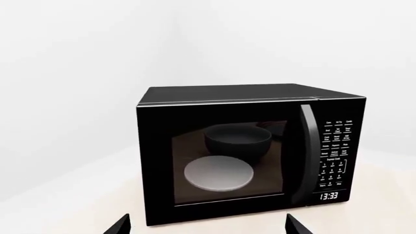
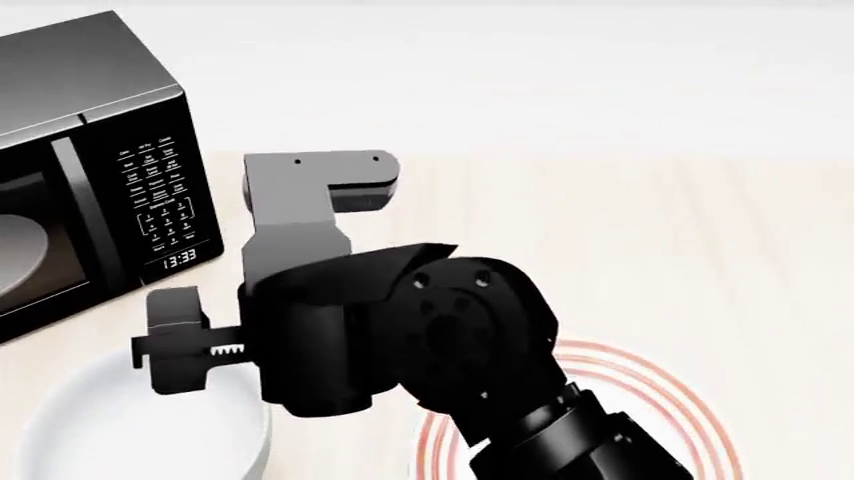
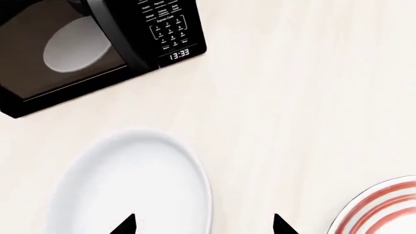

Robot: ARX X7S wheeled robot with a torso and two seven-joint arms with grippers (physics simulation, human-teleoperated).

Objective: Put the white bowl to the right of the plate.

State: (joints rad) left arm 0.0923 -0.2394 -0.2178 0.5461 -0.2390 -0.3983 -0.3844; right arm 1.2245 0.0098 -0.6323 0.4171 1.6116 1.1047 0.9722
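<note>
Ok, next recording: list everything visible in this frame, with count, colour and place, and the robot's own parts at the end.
microwave: one, black, door shut, clock lit, far left on the table
turntable dish: one, pale, inside the microwave behind the glass
bowl: one, plain white, near left on the table, in front of the microwave
plate: one, white with red-orange rings, on the table to the right of the bowl, partly hidden by the arm
table: one, pale wood grain, under everything
right gripper: black, open, above the bowl's right edge
left gripper: black, open, facing the microwave door
</note>
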